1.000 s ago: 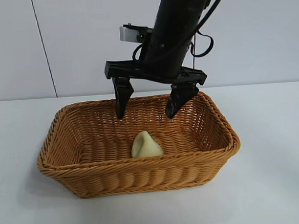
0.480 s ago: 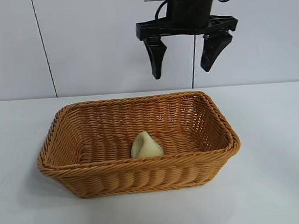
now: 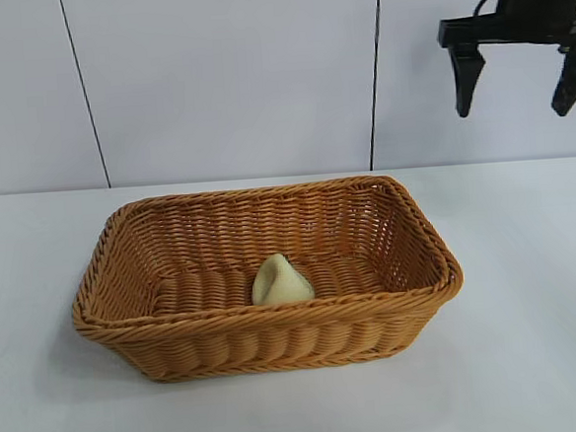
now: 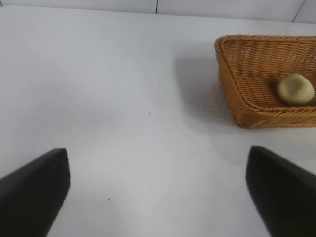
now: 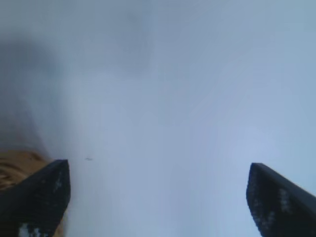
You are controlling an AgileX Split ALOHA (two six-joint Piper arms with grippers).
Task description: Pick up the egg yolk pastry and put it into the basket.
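The pale cream-yellow egg yolk pastry (image 3: 281,281) lies inside the orange-tan wicker basket (image 3: 417,286), leaning against its near wall. The left wrist view shows the same egg yolk pastry (image 4: 295,89) in the basket (image 4: 242,106) from the side. My right gripper (image 3: 514,89) hangs high at the upper right, well above and to the right of the basket, open and empty. In its own view the right gripper (image 5: 158,173) looks down on bare table with a sliver of basket (image 5: 17,168) at one side. My left gripper (image 4: 158,173) stands open over bare table, away from the basket.
The white table (image 3: 535,357) stretches around the basket on all sides. A white panelled wall (image 3: 219,82) with dark seams stands behind it.
My right gripper has risen out of the basket and swung up and to the right, still open. The pastry stays where it lay in the basket.
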